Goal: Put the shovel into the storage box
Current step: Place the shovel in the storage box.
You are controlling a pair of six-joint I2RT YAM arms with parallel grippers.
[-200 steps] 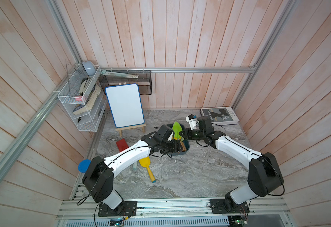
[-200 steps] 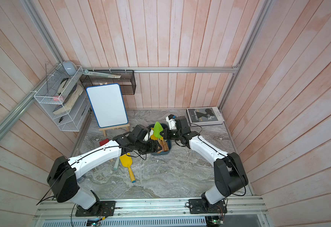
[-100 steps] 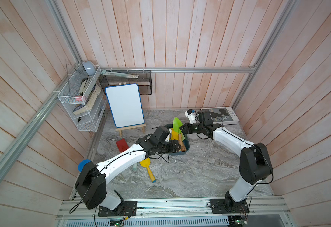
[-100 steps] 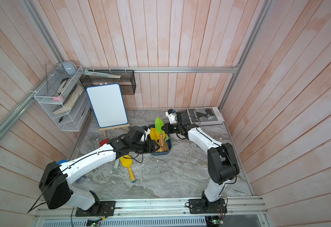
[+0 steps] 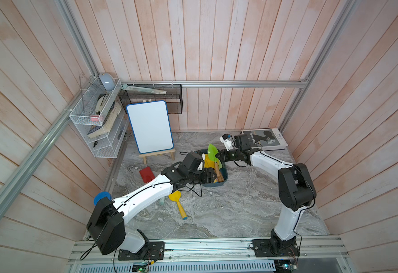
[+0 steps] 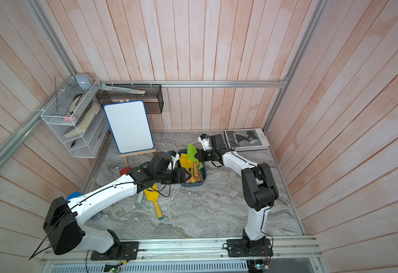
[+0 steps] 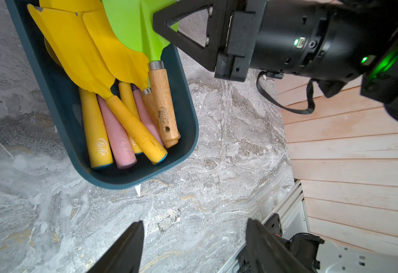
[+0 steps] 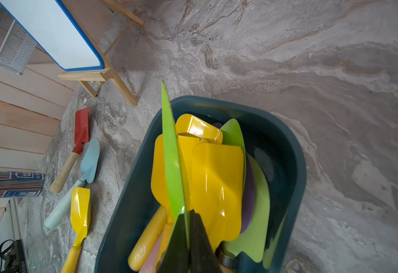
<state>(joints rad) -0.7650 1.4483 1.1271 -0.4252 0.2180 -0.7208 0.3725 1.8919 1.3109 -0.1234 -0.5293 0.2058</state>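
Observation:
The storage box [image 5: 213,186] [image 6: 193,185], a dark teal tub, sits mid-table holding several yellow, pink and green shovels. My right gripper [image 5: 218,157] [image 6: 199,158] [image 8: 188,212] is shut on the blade of a green shovel [image 5: 211,152] [image 6: 191,152] [image 8: 170,153]. The blade stands on edge over the box's far end. Its wooden handle [image 7: 162,104] lies inside the box [image 7: 132,182] among the other handles. My left gripper [image 5: 213,176] [image 6: 187,176] [image 7: 194,223] is open and empty, held well above the table over the box's near end.
On the table left of the box [image 8: 297,165] lie a yellow shovel [image 5: 178,201] [image 8: 80,212], a red shovel [image 5: 147,174] [image 8: 81,127] and a pale blue one [image 8: 89,160]. A whiteboard on an easel [image 5: 149,127], a wire rack [image 5: 98,118] and a book [image 5: 266,139] stand behind.
The right arm's elbow has swung up and inward while its gripper kept hold of the green shovel over the box. The left arm has drawn back slightly toward the front.

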